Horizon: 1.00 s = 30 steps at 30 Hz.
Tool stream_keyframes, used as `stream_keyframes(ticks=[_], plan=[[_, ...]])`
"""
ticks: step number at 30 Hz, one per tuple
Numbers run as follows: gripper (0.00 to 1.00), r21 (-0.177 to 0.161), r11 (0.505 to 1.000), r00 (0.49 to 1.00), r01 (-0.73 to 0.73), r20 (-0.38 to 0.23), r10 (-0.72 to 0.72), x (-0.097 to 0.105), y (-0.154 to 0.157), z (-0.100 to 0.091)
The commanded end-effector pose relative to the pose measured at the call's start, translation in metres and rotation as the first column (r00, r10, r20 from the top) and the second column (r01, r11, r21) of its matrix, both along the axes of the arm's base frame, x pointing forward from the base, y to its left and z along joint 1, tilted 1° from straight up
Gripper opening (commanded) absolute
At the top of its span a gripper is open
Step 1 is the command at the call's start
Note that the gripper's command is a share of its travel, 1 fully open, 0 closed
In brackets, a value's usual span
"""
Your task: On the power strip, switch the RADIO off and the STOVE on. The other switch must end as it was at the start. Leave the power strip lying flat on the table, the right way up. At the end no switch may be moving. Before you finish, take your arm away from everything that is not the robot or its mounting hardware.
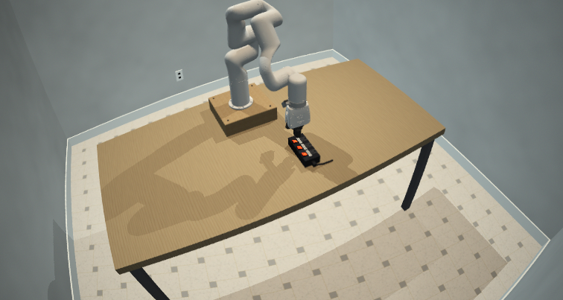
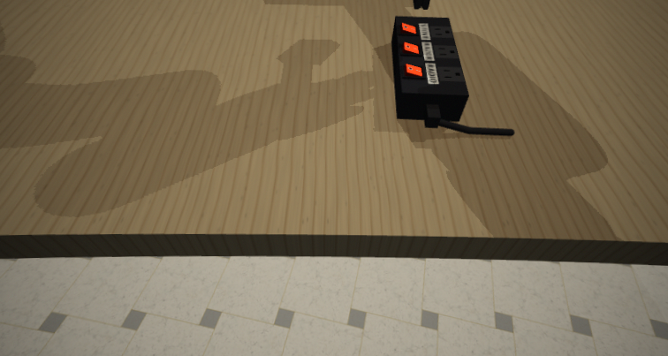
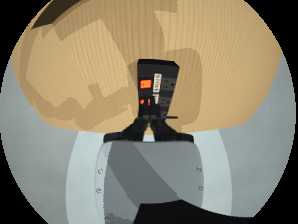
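Now the strip [image 2: 429, 68] lies flat and right way up on the surface [image 2: 233, 166], toward its far right part, cord [image 2: 476, 130] trailing from the near end. It is a black, boxy block with three orange rockers in a row, each beside a pale label and a socket. All three rockers glow orange alike; the nearest one [image 2: 413, 70] carries the RADIO label, while the two farther labels are too blurred to read. The farthest rocker [image 2: 408, 28] is likely STOVE, and by its glow probably on.

The tool [image 1: 298, 132] hangs just above the strip's far end, fingers pressed together with nothing between them, making one narrow black poker.

The step in hand looks like moving to RADIO. Travel along the strip's length, come down on the raised half of that rocker, press straight and briefly, and keep clear of the middle one [image 2: 411, 48]. Push gently: the block sits loose on smooth, fine-grained wood and could slide or tip.
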State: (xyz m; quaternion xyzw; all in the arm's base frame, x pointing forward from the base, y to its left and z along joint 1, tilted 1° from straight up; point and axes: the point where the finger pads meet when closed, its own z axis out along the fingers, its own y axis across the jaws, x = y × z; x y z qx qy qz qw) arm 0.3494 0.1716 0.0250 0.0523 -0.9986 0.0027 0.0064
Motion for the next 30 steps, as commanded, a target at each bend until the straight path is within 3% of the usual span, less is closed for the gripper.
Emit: stream_keyframes(ticks=[1,2,5,30], plan=[[0.0,0.003,1.0,1.0,0.001,0.004,-0.001,0.044,-0.001,0.007],[0.0,0.003,1.0,1.0,0.001,0.004,-0.001,0.061,-0.004,0.01],[0.0,0.003,1.0,1.0,0.001,0.004,-0.001,0.079,-0.007,0.012],[0.0,0.003,1.0,1.0,0.001,0.004,-0.001,0.08,-0.007,0.012]])
